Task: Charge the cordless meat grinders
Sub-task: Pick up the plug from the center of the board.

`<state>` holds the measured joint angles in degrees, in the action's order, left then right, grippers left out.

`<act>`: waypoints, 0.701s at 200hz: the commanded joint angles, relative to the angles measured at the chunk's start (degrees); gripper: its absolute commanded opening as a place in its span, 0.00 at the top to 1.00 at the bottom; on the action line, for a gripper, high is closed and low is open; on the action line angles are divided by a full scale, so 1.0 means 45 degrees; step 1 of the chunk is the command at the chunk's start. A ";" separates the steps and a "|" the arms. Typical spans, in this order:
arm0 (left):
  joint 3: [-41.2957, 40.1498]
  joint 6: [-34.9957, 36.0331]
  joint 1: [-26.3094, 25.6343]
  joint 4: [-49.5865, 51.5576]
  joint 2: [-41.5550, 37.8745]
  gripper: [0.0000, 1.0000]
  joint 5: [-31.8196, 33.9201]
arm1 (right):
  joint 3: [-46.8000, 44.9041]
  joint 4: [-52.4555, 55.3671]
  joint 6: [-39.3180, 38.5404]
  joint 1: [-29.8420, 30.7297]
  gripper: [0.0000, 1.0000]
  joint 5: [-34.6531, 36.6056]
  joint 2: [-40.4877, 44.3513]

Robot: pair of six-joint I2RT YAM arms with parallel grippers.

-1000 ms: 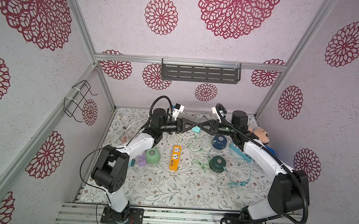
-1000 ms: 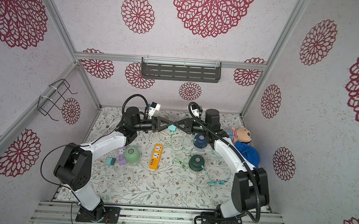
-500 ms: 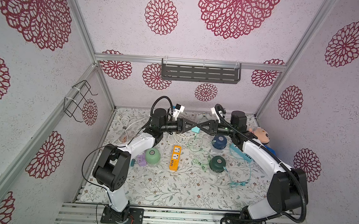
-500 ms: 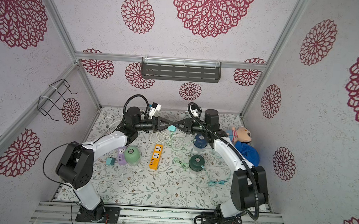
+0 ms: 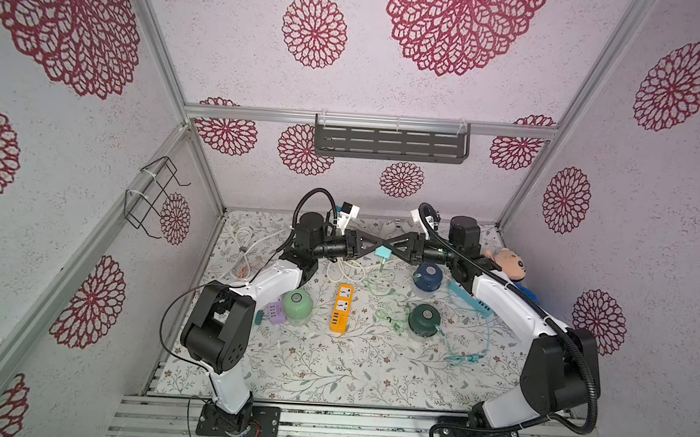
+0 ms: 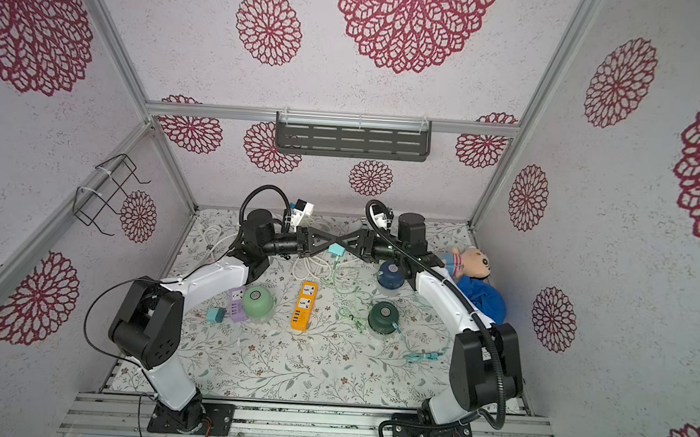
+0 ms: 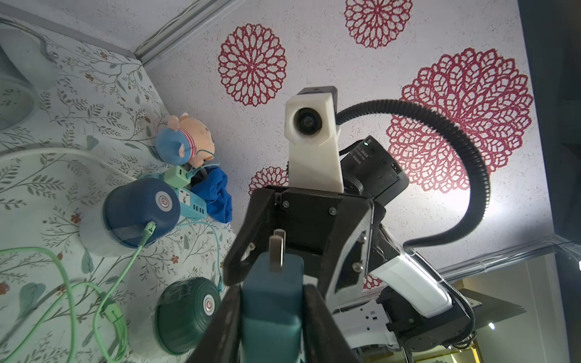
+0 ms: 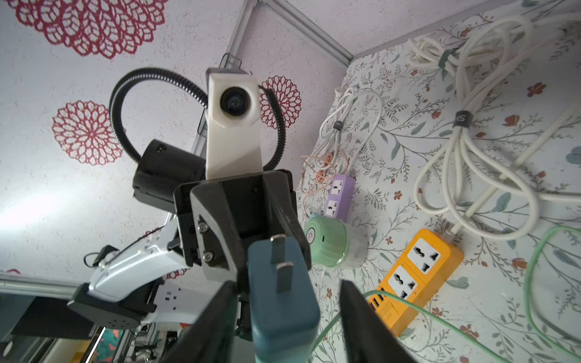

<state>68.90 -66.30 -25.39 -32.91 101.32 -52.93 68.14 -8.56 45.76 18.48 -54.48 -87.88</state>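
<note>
At the back middle my two grippers meet tip to tip above the mat, a teal plug adapter (image 5: 383,252) (image 6: 337,250) between them. My left gripper (image 5: 380,246) (image 7: 272,292) is shut on the adapter (image 7: 272,301), both fingers pressing its sides. My right gripper (image 5: 392,247) (image 8: 284,284) stands open around the adapter (image 8: 279,292), with gaps on both sides. A green cable (image 7: 125,270) runs into the navy grinder (image 5: 428,273) (image 7: 138,210). In both top views the dark green grinder (image 5: 424,316) (image 6: 383,314) and the mint green grinder (image 5: 298,301) (image 8: 323,242) sit nearer the front.
An orange power strip (image 5: 342,308) lies mid-mat, a purple one (image 5: 275,310) beside the mint grinder, a blue one (image 5: 470,299) under my right arm. White cable coils (image 5: 247,242) lie back left. A plush doll (image 5: 508,262) sits back right, another teal adapter (image 6: 214,314) front left.
My right gripper's jaws have opened off the teal adapter. My left gripper's jaws have closed a little further on it. Both arms have hardly moved.
</note>
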 commanded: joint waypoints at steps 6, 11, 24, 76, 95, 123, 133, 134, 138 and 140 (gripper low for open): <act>-0.0508 -0.0875 -0.0081 -0.2107 -0.0397 0.79 0.1561 | -0.1074 -0.3208 0.1548 0.0131 0.15 0.1576 0.1180; -0.0601 -0.0990 -0.0082 -0.2388 -0.0484 0.79 0.1927 | -0.1415 -0.4114 0.2023 0.0163 0.13 0.1870 0.1331; -0.0839 -0.1351 -0.0082 -0.3279 -0.0671 0.80 0.2833 | -0.2172 -0.6342 0.3076 0.0287 0.10 0.2634 0.1624; -0.2553 -0.1730 -0.0382 -0.6258 -0.2091 0.79 0.7838 | -0.2982 -0.9667 0.3832 0.1324 0.04 0.4887 0.2030; -0.2928 -0.1415 -0.0780 -0.7070 -0.2651 0.78 0.9506 | -0.3033 -1.0543 0.4267 0.1483 0.03 0.5306 0.1736; -0.2698 -0.0921 -0.1287 -0.7245 -0.3010 0.79 1.0768 | -0.2566 -1.2584 0.5445 0.1841 0.03 0.5232 0.0735; -0.2603 -0.0710 -0.1406 -0.7213 -0.3053 0.79 1.1018 | -0.2369 -1.3427 0.5825 0.2046 0.03 0.5246 0.0318; -0.2600 -0.0703 -0.1417 -0.7216 -0.3053 0.79 1.1073 | -0.2339 -1.3507 0.5865 0.2065 0.03 0.5248 0.0284; -0.2567 -0.0649 -0.1462 -0.7231 -0.3054 0.80 1.1168 | -0.2242 -1.3812 0.6000 0.2145 0.03 0.5263 0.0126; -0.2560 -0.0640 -0.1481 -0.7246 -0.3055 0.80 1.1188 | -0.2200 -1.3956 0.6056 0.2183 0.03 0.5269 0.0044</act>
<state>56.12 -71.44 -30.76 -61.56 88.71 -10.11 55.05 -57.63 67.44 26.39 -32.42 -84.23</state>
